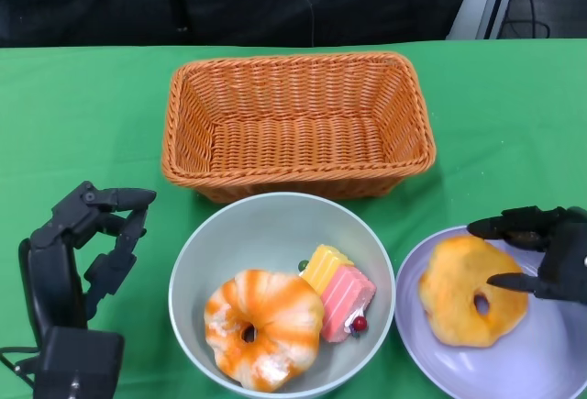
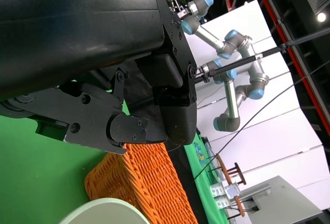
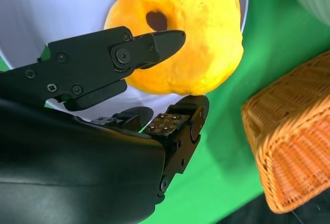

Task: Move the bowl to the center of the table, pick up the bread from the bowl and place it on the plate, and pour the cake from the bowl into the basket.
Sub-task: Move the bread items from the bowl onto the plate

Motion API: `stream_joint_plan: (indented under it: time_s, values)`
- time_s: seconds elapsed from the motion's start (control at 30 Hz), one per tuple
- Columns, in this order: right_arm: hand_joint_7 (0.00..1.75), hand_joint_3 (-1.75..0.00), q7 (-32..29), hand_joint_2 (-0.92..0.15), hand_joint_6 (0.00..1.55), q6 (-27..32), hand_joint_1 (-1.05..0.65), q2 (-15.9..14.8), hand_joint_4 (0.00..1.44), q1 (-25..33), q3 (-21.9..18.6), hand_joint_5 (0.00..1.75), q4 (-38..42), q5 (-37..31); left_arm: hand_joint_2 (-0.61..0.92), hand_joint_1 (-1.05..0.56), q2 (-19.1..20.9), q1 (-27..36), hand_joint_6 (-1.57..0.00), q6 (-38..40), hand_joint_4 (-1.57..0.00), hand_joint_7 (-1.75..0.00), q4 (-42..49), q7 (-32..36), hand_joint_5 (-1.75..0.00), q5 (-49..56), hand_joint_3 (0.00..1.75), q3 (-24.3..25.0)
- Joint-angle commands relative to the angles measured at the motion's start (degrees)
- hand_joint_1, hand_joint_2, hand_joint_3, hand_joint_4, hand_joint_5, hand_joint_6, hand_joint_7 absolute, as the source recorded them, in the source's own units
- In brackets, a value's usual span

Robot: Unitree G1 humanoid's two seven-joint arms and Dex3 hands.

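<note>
A pale grey-green bowl (image 1: 193,261) sits near the table's front edge, in the middle. It holds an orange-and-white glazed ring bread (image 1: 261,326) and a pink-and-yellow cake (image 1: 341,291). To its right, a yellow ring bread (image 1: 463,293) (image 3: 206,44) lies on the lilac plate (image 1: 550,362) (image 3: 51,7). My right hand (image 1: 541,248) (image 3: 103,64) hovers at that bread's right side, fingers spread over its edge and not gripping it. My left hand (image 1: 92,243) (image 2: 129,105) stands left of the bowl, fingers closed and empty.
An empty orange wicker basket (image 1: 298,138) (image 3: 294,152) (image 2: 144,183) stands just behind the bowl. Green cloth covers the table, with bare room at the far left and right. The left wrist view shows other robot arms in the background.
</note>
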Motion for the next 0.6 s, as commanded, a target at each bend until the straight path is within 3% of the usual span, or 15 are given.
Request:
stream_joint_plan:
  time_s: [0.03, 0.27, 0.43, 0.6]
  values:
    - [0.0, -0.08, -4.43, -0.92, 0.55, -5.28, -0.56, 0.99, 0.59, 1.26, -1.73, 0.04, 0.05, 0.13, 0.92, -0.18, 0.94, 0.8, -0.92, -0.65, -0.81, -0.77, 0.27, -0.36, -1.33, -0.37, 0.24, 0.19]
    - [0.01, -0.06, -8.39, -0.92, 0.55, -11.24, -0.57, 4.19, 0.62, 3.36, -4.96, 0.05, -3.38, 3.93, 0.92, -0.19, 1.05, 0.88, -0.92, -0.07, -0.81, -0.77, 0.09, -0.21, -1.34, -0.16, 0.25, -0.02]
    - [0.02, -0.07, -7.8, -0.92, 0.59, -12.64, -0.56, 5.05, 0.68, 5.27, -6.72, 0.07, -10.83, 6.64, 0.92, -0.18, 0.94, 0.78, -0.93, -0.21, -0.8, -0.76, 0.1, -0.27, -1.35, -0.26, 0.25, -0.06]
    - [0.04, -0.03, -3.02, -0.92, 0.65, -12.19, -0.52, 5.14, 0.74, 6.82, -7.03, 0.1, -18.64, 12.22, 0.92, -0.18, 1.18, 0.73, -0.92, 0.13, -0.8, -0.76, 0.23, -0.86, -1.34, -0.49, 0.25, -0.23]
